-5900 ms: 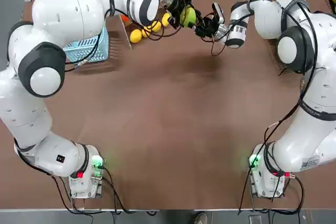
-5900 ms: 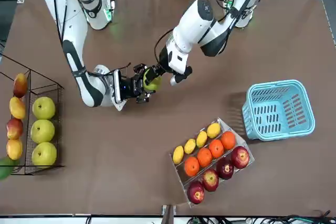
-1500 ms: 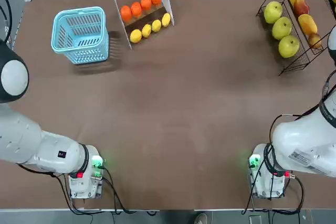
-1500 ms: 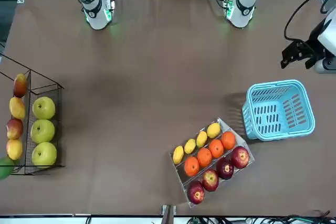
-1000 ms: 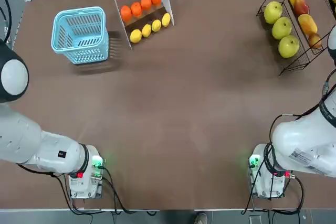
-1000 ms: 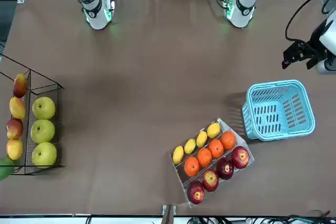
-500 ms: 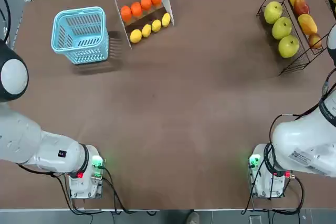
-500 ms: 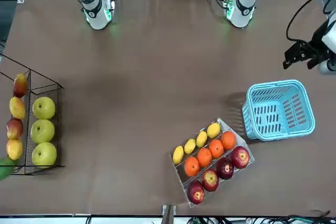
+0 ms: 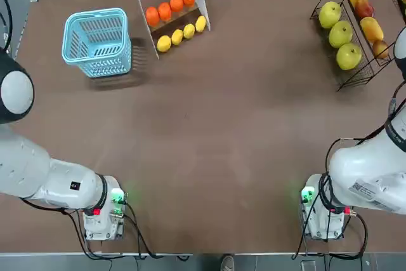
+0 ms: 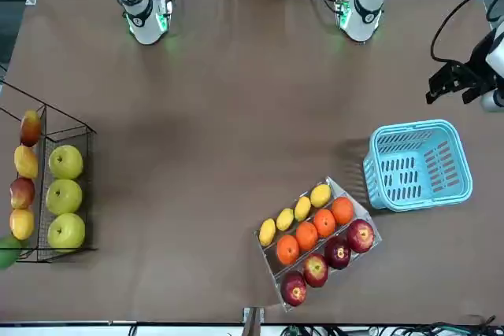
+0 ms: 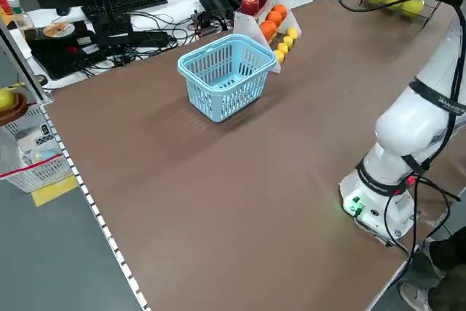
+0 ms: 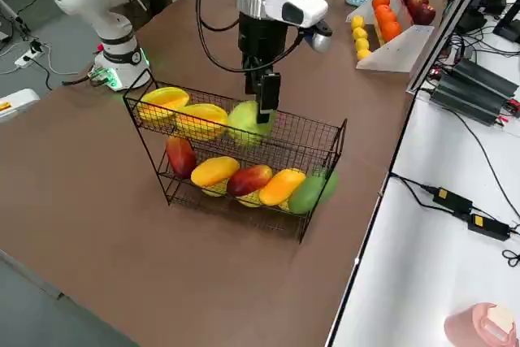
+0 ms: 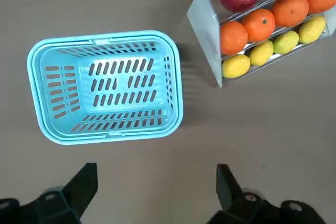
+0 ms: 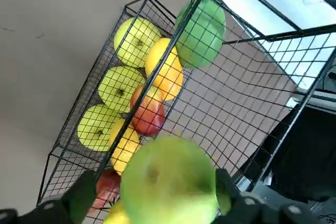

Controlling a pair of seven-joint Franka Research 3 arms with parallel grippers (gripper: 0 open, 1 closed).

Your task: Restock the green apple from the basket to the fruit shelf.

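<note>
Right hand (image 14: 157, 211) open over the green apple (image 14: 169, 179) — up above the fruit shelf (image 14: 173, 85).
Left hand (image 13: 157, 195) spread wide, holding nothing — hovering beside the basket (image 13: 105, 86) on the tabletop (image 9: 241, 125).

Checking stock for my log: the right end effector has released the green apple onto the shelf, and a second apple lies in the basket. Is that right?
Not quite. The basket is empty, as the left wrist view shows. The rest stands: the right end effector has released the green apple onto the shelf.
</note>
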